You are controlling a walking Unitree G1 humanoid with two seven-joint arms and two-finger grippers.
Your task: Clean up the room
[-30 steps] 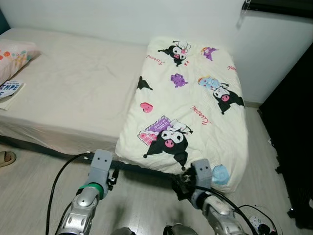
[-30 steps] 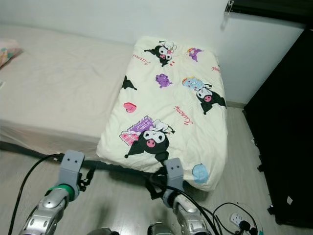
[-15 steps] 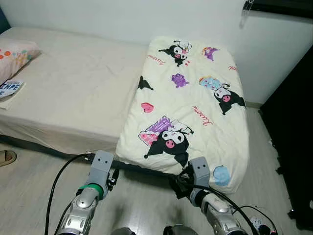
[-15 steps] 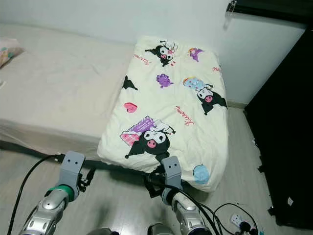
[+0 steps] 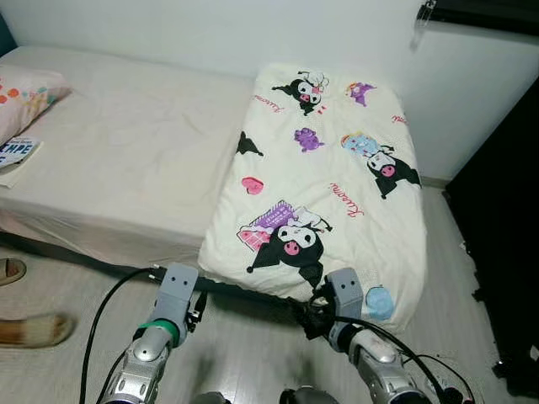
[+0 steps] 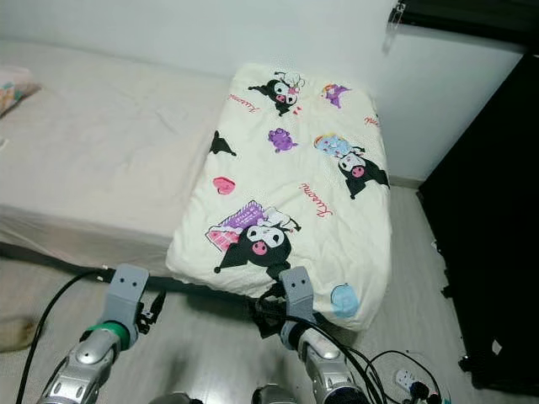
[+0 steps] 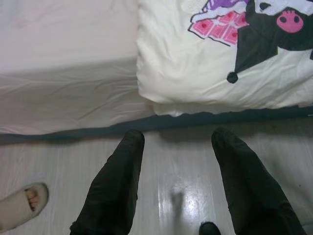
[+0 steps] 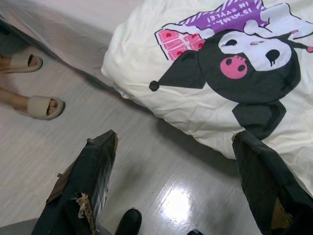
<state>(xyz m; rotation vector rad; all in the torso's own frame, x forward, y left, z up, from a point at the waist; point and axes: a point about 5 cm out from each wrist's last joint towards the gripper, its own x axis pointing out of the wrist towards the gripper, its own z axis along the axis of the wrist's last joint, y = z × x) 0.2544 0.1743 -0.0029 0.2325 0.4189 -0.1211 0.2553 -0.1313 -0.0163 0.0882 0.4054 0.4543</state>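
L gripper (image 7: 171, 186) held over floor (image 7: 171, 161) just short of bed (image 5: 126, 160) edge, jaws spread wide, nothing gripped or touched. R gripper (image 8: 176, 191) likewise wide apart, empty, below blanket (image 5: 324, 177) corner. Blanket laid folded on bed's right end, overhanging. Person's sandaled foot (image 8: 41, 106) seen nearby on floor.

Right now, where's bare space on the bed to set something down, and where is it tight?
The plain sheet is free between the pillow with the book and the cartoon-print comforter. The comforter covers the bed's wall end and overhangs the edge. Floor by the right gripper is tight: cables and a power strip; a person's slippered feet are off to the left.
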